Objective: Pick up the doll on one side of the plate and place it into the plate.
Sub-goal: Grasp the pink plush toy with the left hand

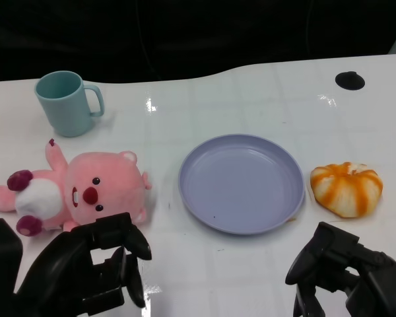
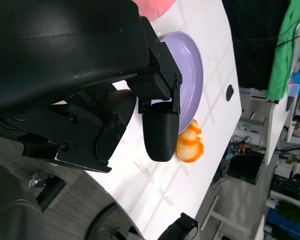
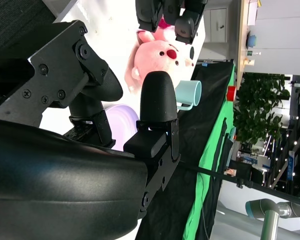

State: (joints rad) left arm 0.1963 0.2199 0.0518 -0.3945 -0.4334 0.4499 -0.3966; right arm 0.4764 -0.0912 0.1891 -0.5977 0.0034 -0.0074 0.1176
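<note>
A pink plush doll (image 1: 76, 191) lies on its back on the white table, left of the lilac plate (image 1: 241, 181). Nothing lies in the plate. An orange-and-white round plush (image 1: 346, 188) sits just right of the plate. My left hand (image 1: 86, 271) hovers at the near edge, just in front of the pink doll, fingers nearly closed and holding nothing. My right hand (image 1: 346, 274) hovers at the near right, in front of the orange plush, also holding nothing. The left wrist view shows the plate (image 2: 192, 60) and orange plush (image 2: 190, 142) beyond my fingers (image 2: 160, 130). The right wrist view shows the doll (image 3: 162, 57).
A teal mug (image 1: 66, 102) stands at the back left, behind the pink doll. A small black round spot (image 1: 350, 80) sits at the far right of the table. The table's back edge borders a dark background.
</note>
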